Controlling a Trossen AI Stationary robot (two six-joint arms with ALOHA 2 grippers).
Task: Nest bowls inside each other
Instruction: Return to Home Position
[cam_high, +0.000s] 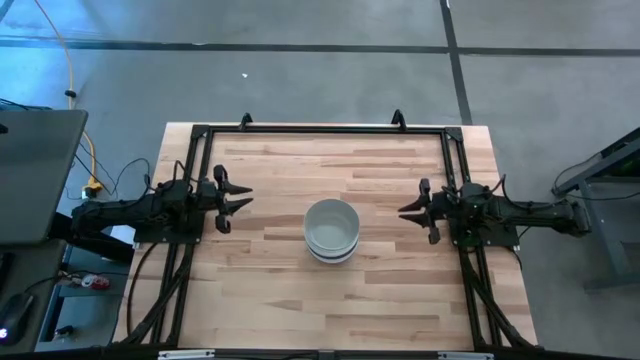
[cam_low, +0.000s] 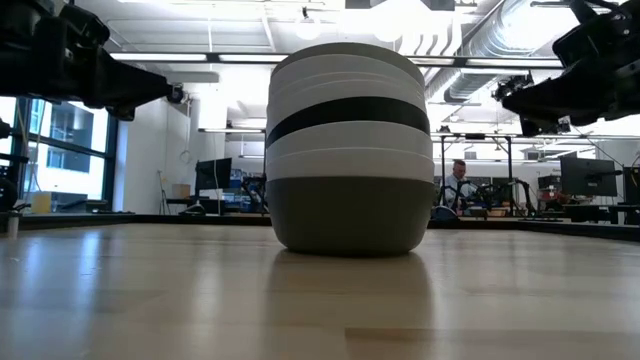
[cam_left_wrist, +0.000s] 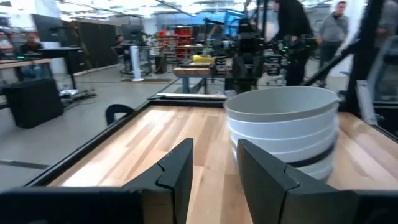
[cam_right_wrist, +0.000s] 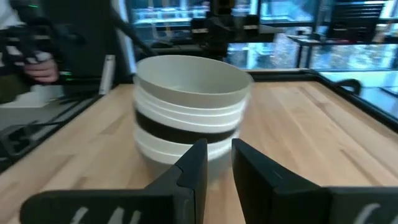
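Several bowls (cam_high: 331, 230) stand nested in one stack at the middle of the wooden table (cam_high: 290, 300). The low view shows the stack (cam_low: 348, 150) resting on a grey bottom bowl, with white bowls and one black band above it. My left gripper (cam_high: 245, 198) hovers left of the stack, pointing level at it, its fingers (cam_left_wrist: 180, 171) open with nothing between them. My right gripper (cam_high: 403, 211) hovers right of the stack (cam_right_wrist: 189, 109), also level. It is open by a narrow gap and holds nothing.
A black metal frame (cam_high: 320, 130) runs along the table's far edge and both sides under the arms. Bare wood lies in front of and behind the stack. People (cam_left_wrist: 333, 28) and benches stand in the room beyond the table.
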